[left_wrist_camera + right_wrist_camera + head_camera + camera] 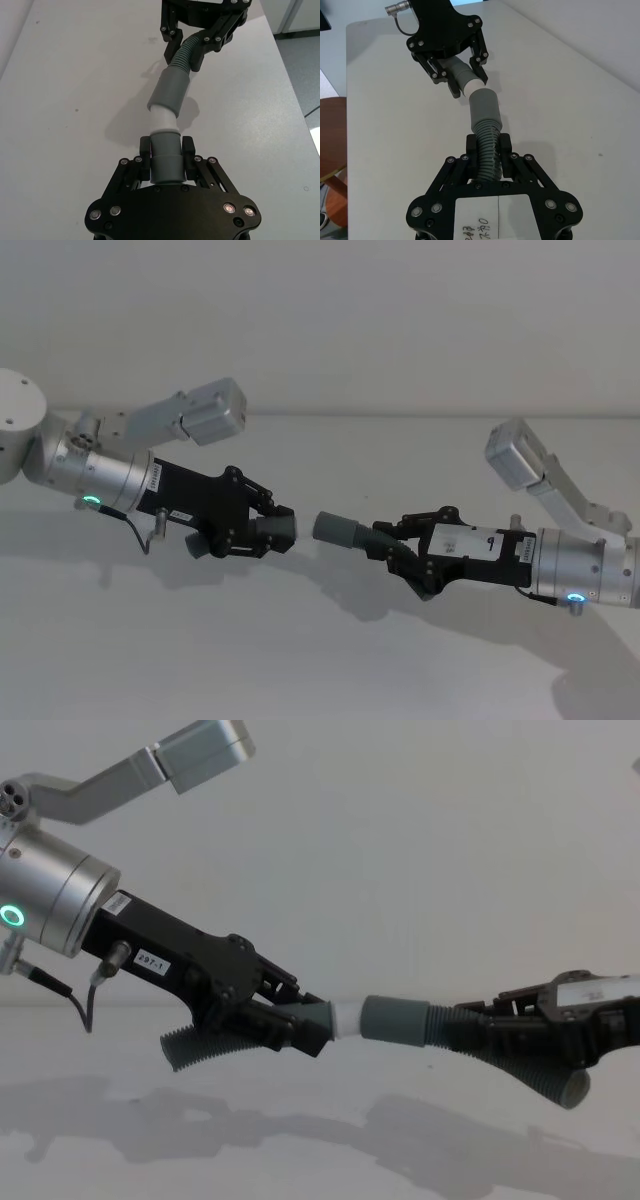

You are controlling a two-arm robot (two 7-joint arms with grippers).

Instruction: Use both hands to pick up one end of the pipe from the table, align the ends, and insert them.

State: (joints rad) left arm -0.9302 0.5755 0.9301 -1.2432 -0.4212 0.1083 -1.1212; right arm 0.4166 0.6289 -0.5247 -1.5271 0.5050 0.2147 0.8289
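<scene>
Left gripper [166, 150]: it comes in from the 9 o'clock side of the head view and its fingers pinch the smooth grey collar [165, 162] of one hose piece [205, 1045]. The ribbed part of this piece hangs behind and below the gripper in the chest view.

Right gripper [489, 150]: it comes in from the 3 o'clock side of the head view and its fingers are pressed on the ribbed part of the other hose piece [487, 150], just behind its wider grey cuff [484, 106].

White tip [162, 117]: it stands out of the collar toward the cuff. In the left wrist view it touches the mouth of the cuff, and a good part of the white is visible outside.

Position over the table [75, 100]: both pieces are held in the air, with their shadows on the white surface below.

Alignment: the two ends meet almost on one line in the chest view; in the left wrist view the cuff sits at a small angle to the tip.

Done, as I judge: both pieces are lifted, the ends face each other and have met.

Left, as I judge: to straighten the small angle and push the tip fully into the cuff, until the white part is covered.
</scene>
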